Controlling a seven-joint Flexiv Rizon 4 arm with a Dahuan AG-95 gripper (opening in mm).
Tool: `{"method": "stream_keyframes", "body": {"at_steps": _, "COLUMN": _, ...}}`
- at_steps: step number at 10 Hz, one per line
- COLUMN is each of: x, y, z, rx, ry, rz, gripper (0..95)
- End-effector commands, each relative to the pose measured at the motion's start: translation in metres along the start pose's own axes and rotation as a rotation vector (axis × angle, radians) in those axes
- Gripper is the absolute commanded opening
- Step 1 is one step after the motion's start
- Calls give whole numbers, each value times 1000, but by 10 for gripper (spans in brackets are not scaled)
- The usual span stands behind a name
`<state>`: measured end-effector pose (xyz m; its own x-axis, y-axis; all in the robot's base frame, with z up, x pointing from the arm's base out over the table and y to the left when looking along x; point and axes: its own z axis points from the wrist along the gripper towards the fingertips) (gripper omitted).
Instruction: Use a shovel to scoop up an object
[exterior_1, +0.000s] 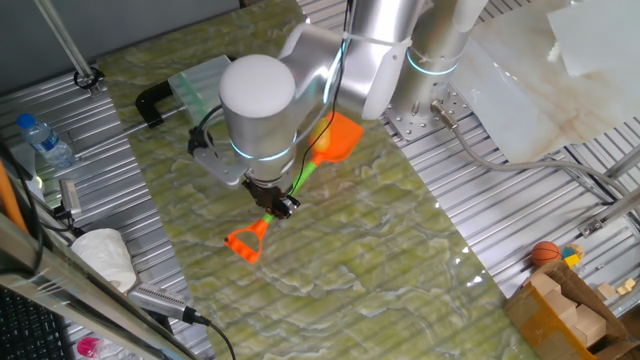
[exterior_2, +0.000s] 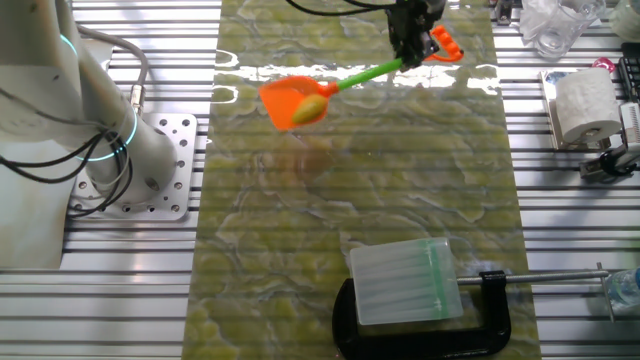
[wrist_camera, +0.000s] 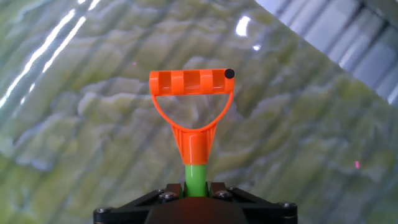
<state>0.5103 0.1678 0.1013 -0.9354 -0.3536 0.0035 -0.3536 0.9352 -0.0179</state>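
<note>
The shovel has an orange blade (exterior_2: 290, 100), a thin green shaft (exterior_2: 365, 74) and an orange D-shaped end (exterior_1: 247, 241). My gripper (exterior_1: 281, 205) is shut on the green shaft and holds the shovel above the mat. The yellow-orange oval object (exterior_2: 312, 106) lies in the blade. In the hand view the D-shaped end (wrist_camera: 191, 84) points away from my gripper (wrist_camera: 197, 185), whose jaws clamp the shaft (wrist_camera: 196, 175) from both sides. In one fixed view the blade (exterior_1: 340, 137) shows partly behind the arm, and the object is partly visible there.
A green marbled mat (exterior_1: 380, 260) covers the table. A black clamp (exterior_2: 490, 320) holds a clear plastic box (exterior_2: 405, 283) at the mat's edge. A paper roll (exterior_2: 585, 105), a water bottle (exterior_1: 45, 140) and a box with an orange ball (exterior_1: 545, 253) stand off the mat.
</note>
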Motion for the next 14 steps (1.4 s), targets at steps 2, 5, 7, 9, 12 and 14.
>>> {"method": "stream_keyframes", "body": {"at_steps": 2, "x": 3, "y": 1, "z": -2, "rx": -10, "ry": -7, "rz": 89, "gripper": 0}}
{"method": "stream_keyframes", "body": {"at_steps": 5, "x": 4, "y": 1, "z": -2, "rx": -7, "ry": -8, "rz": 137, "gripper": 0}}
{"method": "stream_keyframes", "body": {"at_steps": 7, "x": 4, "y": 0, "z": -2, "rx": -6, "ry": -8, "rz": 151, "gripper": 0}}
{"method": "stream_keyframes", "body": {"at_steps": 9, "x": 4, "y": 0, "z": -2, "rx": -4, "ry": -15, "rz": 157, "gripper": 0}}
{"method": "stream_keyframes", "body": {"at_steps": 12, "x": 5, "y": 0, "z": -2, "rx": 38, "ry": -6, "rz": 161, "gripper": 0}}
{"method": "stream_keyframes", "body": {"at_steps": 14, "x": 5, "y": 0, "z": -2, "rx": 37, "ry": -7, "rz": 179, "gripper": 0}}
